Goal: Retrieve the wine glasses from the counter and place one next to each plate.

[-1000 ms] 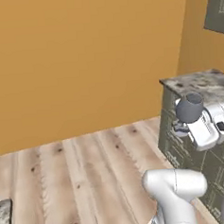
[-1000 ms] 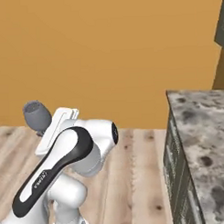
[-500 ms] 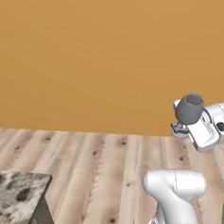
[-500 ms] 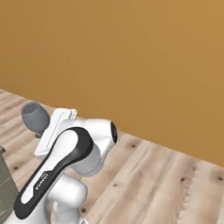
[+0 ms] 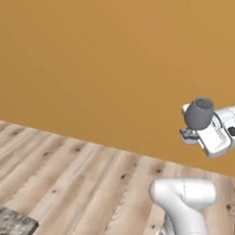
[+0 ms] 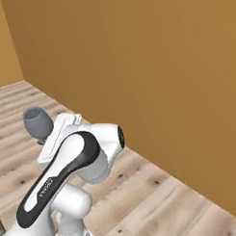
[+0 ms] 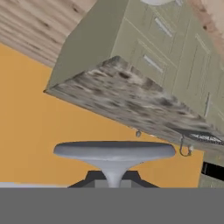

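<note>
1. Orange wall [image 5: 85, 57] and plank floor [image 5: 69, 177] ahead of the base; just a corner of a stone top [image 5: 13, 231] at the lower left of the left base view. No plates visible from here.
2. Gripper [image 5: 190, 134] is clamped on the stem of a wine glass [image 5: 198, 113]. Bowl sticks out past the hand, rim open; grey-blue bowl also visible in the right base view [image 6: 37, 121].
3. Hand view looks along the stem: round foot of the glass [image 7: 114, 151] sits just above the fingertips, so the pinch is on the stem near the foot. That keeps the thin bowl clear of the jaws.
4. Arm is folded close over the base with the glass held high – likely a carry pose, clear of cabinets and counters.
5. Counter [image 7: 131, 103] with olive cabinet fronts [image 7: 175, 39] appears rolled over in the hand view; well apart from the glass.
6. Judgement: transit leg, one glass in hand, none placed that I can see. Risk is the glass slipping in a narrow stem grip.
</note>
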